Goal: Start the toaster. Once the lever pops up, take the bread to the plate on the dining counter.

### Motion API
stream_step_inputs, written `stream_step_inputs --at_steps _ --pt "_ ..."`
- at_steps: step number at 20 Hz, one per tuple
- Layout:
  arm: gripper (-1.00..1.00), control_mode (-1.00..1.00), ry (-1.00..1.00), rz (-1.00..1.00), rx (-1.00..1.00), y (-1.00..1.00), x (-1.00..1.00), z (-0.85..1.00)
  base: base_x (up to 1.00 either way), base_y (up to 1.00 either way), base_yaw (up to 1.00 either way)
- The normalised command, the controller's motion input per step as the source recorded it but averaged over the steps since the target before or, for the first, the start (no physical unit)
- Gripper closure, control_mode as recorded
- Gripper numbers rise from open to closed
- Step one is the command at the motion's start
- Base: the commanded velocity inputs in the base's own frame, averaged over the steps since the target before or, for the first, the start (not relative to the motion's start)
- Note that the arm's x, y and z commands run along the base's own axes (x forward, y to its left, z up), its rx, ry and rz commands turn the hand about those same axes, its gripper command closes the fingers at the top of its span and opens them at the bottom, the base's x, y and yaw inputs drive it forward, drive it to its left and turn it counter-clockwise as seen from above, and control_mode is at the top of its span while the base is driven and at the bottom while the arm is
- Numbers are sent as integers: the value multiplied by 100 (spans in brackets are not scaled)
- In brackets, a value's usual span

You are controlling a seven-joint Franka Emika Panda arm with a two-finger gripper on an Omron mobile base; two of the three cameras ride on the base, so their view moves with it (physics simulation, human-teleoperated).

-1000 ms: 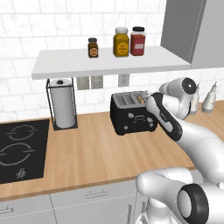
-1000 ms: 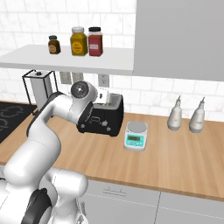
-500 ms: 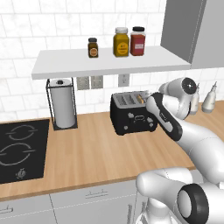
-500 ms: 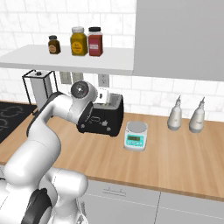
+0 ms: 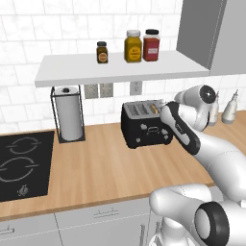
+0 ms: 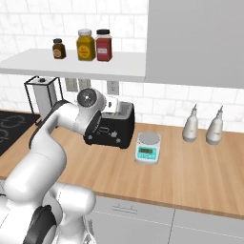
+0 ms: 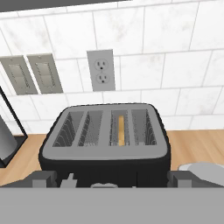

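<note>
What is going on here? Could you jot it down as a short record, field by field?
Place: wooden worktop by a white tiled wall
Toaster: black, four slots on top
Bread: standing in the third slot from the left in the hand view
Fingers: spread wide at the toaster's front, holding nothing
Left of toaster: paper towel roll
Right of toaster: small scale, two pale bottles
Shelf above: three jars

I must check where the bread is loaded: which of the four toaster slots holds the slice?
In the hand view, the third slot from the left holds the bread, standing on edge inside the toaster; the other three slots show bare wire racks.
</note>
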Motion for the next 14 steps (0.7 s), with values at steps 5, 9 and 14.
stream_step_inputs --at_steps 5,9,14 --pt "-100 -100 0 0 0 0 0 0 0 0 0" --pt "-100 -100 0 0 0 0 0 0 0 0 0" --pt "-100 -100 0 0 0 0 0 0 0 0 0"
